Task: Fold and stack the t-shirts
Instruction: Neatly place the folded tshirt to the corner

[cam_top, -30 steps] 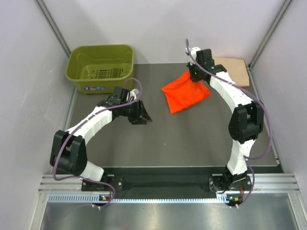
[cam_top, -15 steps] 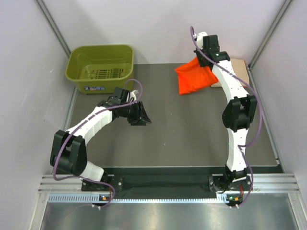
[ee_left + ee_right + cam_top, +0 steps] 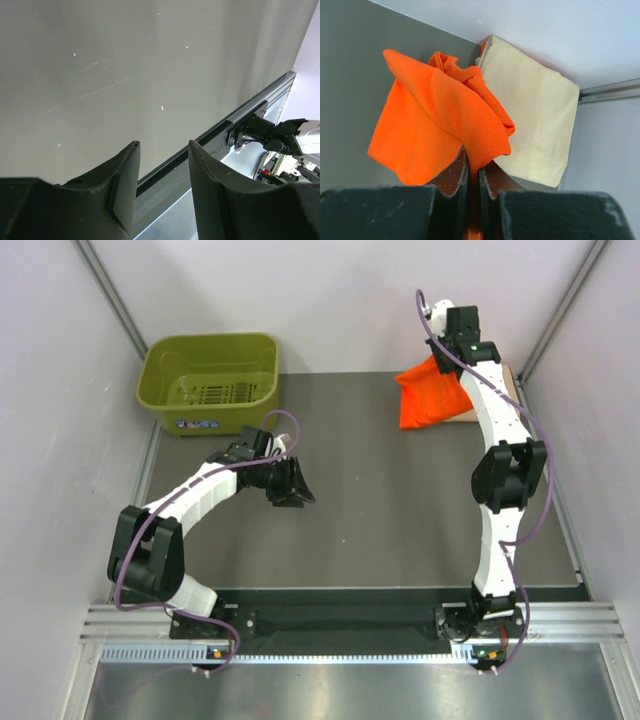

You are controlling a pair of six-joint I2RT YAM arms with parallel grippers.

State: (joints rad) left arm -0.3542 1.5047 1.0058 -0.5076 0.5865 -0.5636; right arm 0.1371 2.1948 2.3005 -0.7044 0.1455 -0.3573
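Stacking is underway: the right jaws are clamping the orange t-shirt (image 3: 435, 120), hanging it at the peach t-shirt's (image 3: 535, 115) edge (far-right counter (image 3: 380, 500) corner). The next move is probably lowering it squarely on top. The left jaws are idling apart, empty.

The whole tabletop (image 3: 400, 520) is seen from high above and behind the arm bases (image 3: 480, 625), which are placed at 6 o'clock of the overhead view. The left wrist view is taken close along the left gripper (image 3: 162, 147), low over bare tabletop toward the near rail (image 3: 250, 107), which is shared with the overhead view at 6 o'clock. The right wrist view is aimed closely past the right gripper (image 3: 474, 165) at the orange t-shirt (image 3: 435, 120) and peach t-shirt (image 3: 535, 125), which are shared with the overhead view at 1 o'clock.
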